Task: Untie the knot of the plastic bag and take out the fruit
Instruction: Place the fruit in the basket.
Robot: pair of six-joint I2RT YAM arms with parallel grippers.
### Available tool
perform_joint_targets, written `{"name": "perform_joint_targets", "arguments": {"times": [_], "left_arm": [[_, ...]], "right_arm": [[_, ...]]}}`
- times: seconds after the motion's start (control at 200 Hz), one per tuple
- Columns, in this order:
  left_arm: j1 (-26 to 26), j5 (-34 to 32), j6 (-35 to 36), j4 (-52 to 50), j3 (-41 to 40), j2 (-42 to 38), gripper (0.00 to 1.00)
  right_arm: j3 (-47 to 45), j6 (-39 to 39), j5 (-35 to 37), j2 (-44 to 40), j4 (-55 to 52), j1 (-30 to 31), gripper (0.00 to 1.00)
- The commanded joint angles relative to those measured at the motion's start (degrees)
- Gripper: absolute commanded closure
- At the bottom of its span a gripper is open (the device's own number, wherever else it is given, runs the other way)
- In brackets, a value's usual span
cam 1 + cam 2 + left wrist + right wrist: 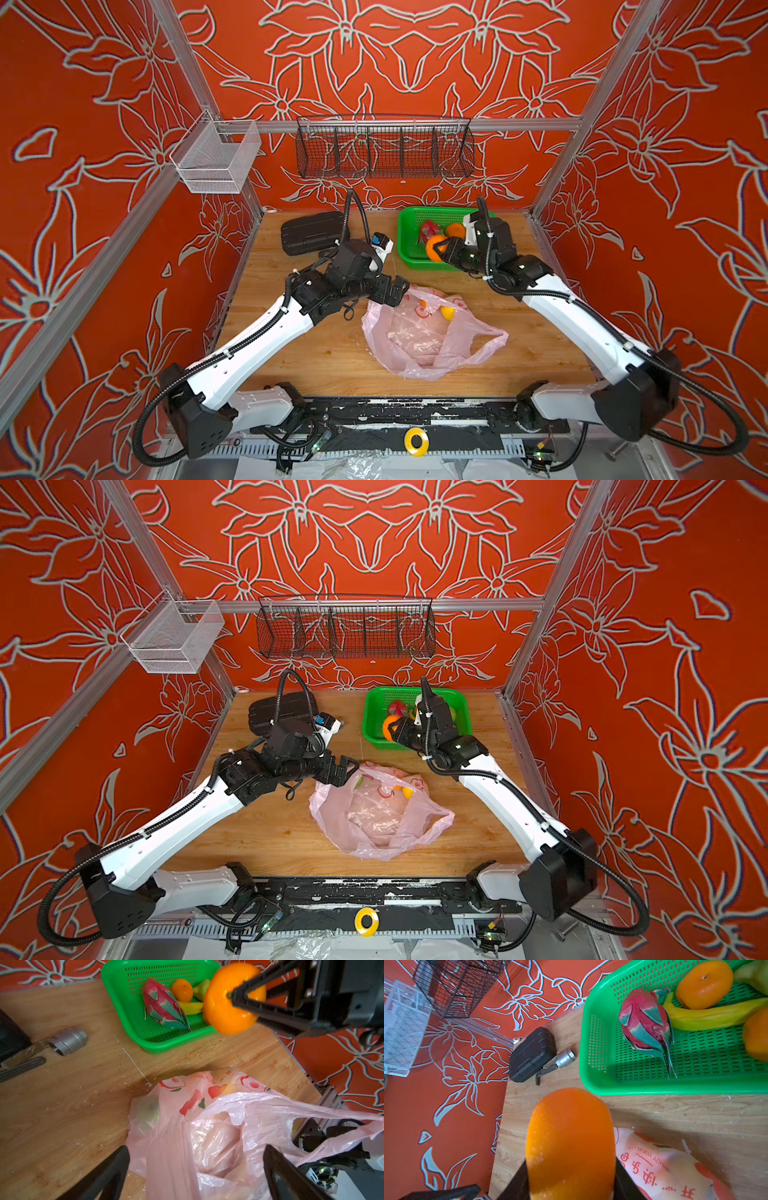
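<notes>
Crumpled and open-mouthed, the pale pink plastic bag (pixel 432 338) lies mid-table, fruit (pixel 447 312) inside — the left gripper (pixel 348 773) hovers at its far edge, jaws spread wide; the right gripper (pixel 438 248) pinches an orange (pixel 220 1007) by the green basket's (pixel 404 237) near rim.

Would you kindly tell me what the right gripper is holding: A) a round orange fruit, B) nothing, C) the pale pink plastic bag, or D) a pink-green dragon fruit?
A: the right gripper clamps the round orange fruit between its black fingers, near the green plastic basket.
</notes>
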Motion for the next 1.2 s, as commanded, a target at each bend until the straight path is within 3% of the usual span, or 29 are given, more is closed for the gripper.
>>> {"name": "perform_joint_targets", "arguments": {"times": [0.0, 0.245, 0.716, 1.196], "left_arm": [[0.12, 0.59, -1.36, 0.33, -2.49, 1.35, 0.02], [0.11, 4.34, -5.87, 2.41, -9.54, 1.21, 0.07], [0.1, 0.29, -3.65, -0.77, -10.37, -7.38, 0.06], [0.09, 1.98, 0.48, 1.89, -8.73, -20.31, 0.05]], "right_arm": [[3.46, -4.16, 1.56, 3.54, 0.32, -0.26, 0.6], [10.23, -10.06, 5.63, 15.01, -1.15, -0.62, 0.61], [30.11, -14.32, 6.73, 39.24, -7.63, -1.41, 0.6], [35.1, -12.92, 3.24, 49.78, -9.76, -2.55, 0.59]]}}
